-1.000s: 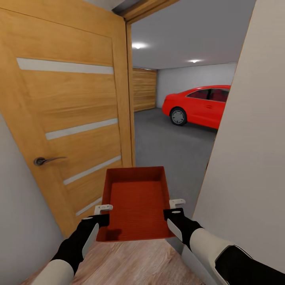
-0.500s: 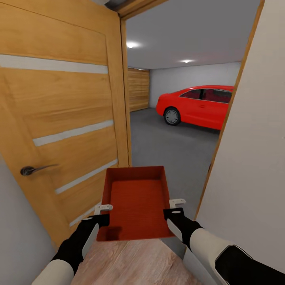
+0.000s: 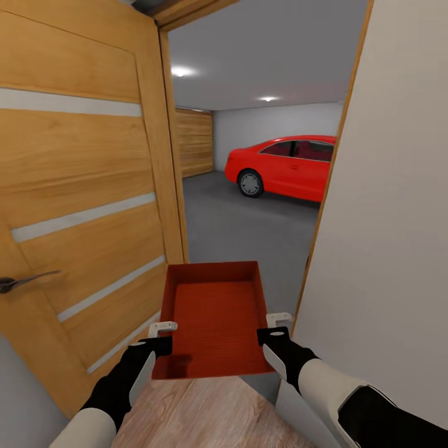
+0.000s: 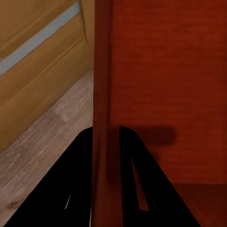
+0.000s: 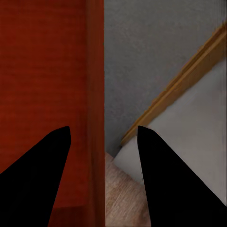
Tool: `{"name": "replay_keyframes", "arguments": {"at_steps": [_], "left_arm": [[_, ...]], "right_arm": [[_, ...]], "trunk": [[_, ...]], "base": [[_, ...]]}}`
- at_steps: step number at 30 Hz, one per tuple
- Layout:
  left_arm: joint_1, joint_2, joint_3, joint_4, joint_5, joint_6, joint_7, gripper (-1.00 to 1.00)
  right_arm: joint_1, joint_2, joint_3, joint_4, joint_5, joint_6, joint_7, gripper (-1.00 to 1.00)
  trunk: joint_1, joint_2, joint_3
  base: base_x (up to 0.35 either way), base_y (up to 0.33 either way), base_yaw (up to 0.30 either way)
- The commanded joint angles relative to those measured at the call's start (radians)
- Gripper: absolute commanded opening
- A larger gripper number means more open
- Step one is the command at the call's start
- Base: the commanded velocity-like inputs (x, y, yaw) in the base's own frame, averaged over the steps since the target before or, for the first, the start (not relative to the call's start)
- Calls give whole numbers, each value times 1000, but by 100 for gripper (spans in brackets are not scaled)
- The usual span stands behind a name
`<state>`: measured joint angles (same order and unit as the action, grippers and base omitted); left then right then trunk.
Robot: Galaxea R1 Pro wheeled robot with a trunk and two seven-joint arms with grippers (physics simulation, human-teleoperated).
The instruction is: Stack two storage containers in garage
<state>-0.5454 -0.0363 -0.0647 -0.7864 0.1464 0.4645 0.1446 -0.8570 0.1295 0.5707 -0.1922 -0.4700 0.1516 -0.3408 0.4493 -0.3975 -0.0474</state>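
One orange-red storage container (image 3: 214, 320) hangs empty in front of me, level, at the doorway into the garage. My left gripper (image 3: 163, 336) is shut on its left wall; in the left wrist view the gripper (image 4: 105, 130) has both black fingers pressed on that wall (image 4: 101, 94). My right gripper (image 3: 275, 328) is at the right wall. Its jaws (image 5: 104, 127) straddle that wall (image 5: 94, 94) with a gap on each side, so it is open. Beyond the doorway lies the garage's dark grey floor (image 3: 249, 230).
An open honey-wood door (image 3: 81, 186) with a lever handle (image 3: 25, 280) stands close on my left. A white wall (image 3: 386, 218) with a wood jamb edge is close on my right. A red car (image 3: 286, 165) is parked deep in the garage. Light plank flooring (image 3: 199, 410) is under me.
The whole view has shifted: the door and its handle slid left and so did the doorway, so the camera turned or shifted to the right. Container and both grippers keep the same place in the view.
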Motion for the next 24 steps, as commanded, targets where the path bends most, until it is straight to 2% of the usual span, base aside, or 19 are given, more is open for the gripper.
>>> {"name": "replay_keyframes", "arguments": {"at_steps": [1,7,19,24], "left_arm": [[-1,6,-6,-4,-32,-14,15,-100],[-1,6,-6,-3,-32,-15,14,-100],[-1,6,-6,-2,-31,-15,13,-100],[-1,6,-6,-2,-32,-15,13,-100]], "right_arm": [[-1,-1,40,0,-42,17,10,-100],[-1,-1,39,0,-42,17,10,-100],[-1,-1,40,0,-42,17,10,-100],[-1,-1,40,3,-42,17,10,-100]], "trunk": [[1,-3,-2],[1,-3,-1],[1,-3,-1],[1,-3,-1]], "base": [[0,0,-240],[25,23,-132],[182,211,-5],[51,39,-176]]}}
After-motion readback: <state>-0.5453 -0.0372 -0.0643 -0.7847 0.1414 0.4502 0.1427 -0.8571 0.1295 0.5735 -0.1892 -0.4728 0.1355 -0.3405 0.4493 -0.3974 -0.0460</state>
